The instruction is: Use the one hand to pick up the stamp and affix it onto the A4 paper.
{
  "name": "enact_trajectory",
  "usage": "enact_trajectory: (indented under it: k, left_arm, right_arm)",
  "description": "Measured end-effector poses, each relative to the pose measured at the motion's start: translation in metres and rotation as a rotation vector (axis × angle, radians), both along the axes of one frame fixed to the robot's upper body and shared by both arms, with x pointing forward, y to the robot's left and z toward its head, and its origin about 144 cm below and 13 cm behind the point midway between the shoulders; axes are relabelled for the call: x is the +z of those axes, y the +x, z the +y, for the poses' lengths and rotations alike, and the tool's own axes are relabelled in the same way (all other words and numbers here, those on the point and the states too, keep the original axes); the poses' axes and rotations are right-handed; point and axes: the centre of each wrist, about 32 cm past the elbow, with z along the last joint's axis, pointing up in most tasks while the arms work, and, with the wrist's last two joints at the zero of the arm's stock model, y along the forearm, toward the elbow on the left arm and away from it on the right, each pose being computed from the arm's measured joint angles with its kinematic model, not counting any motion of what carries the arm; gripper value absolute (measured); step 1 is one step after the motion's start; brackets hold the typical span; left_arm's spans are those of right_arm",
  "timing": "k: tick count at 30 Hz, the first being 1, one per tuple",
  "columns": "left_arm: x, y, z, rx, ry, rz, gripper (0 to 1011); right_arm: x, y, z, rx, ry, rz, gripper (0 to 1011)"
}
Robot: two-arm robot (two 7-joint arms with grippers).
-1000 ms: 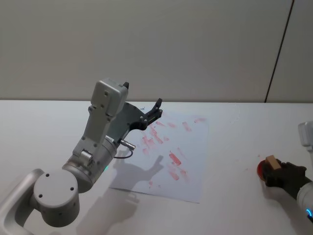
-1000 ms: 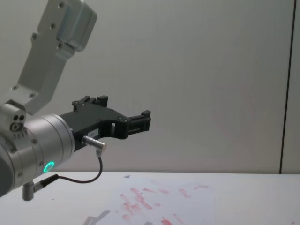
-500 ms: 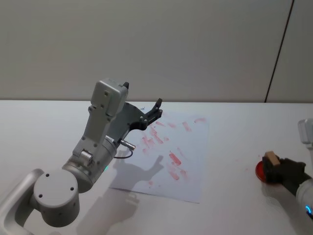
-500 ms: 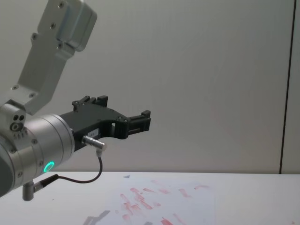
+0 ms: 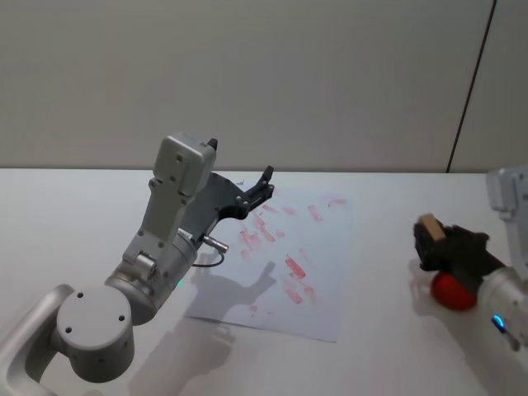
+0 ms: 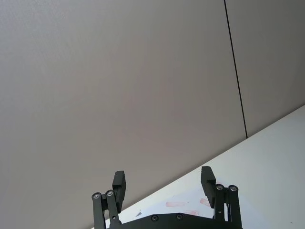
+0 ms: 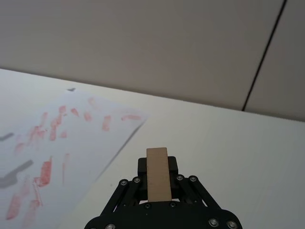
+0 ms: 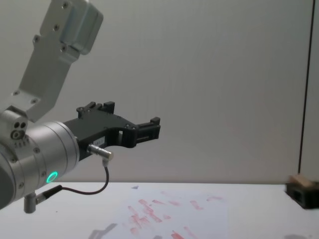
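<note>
Pinched between the fingers of our right gripper [image 5: 426, 242], right of the A4 paper [image 5: 323, 247], the stamp [image 7: 157, 174] may land tilted and smear; our left gripper [image 6: 163, 179] idles open above the paper.

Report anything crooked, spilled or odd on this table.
The A4 paper lies skewed on the table, its red stamp marks scattered at all angles. Nothing else stands out: the right gripper holds the stamp by the red ink pad; the left gripper hangs open above the paper's edge.

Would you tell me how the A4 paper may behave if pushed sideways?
Lying flat on the smooth table, the A4 paper would probably slide or wrinkle. It looks thin, likely floppy if lifted. The right gripper holds the stamp beside it; the left gripper hangs above.
</note>
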Motion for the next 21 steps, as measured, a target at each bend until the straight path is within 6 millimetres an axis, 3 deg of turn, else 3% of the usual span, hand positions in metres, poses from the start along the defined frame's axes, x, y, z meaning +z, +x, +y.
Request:
enact_trajectory:
  k: [21]
  left_arm:
    - [0.000,0.000,0.000,0.000,0.000,0.000,1003]
  right_arm:
    - [0.014,0.047,0.044,0.282,0.050,-0.034,220]
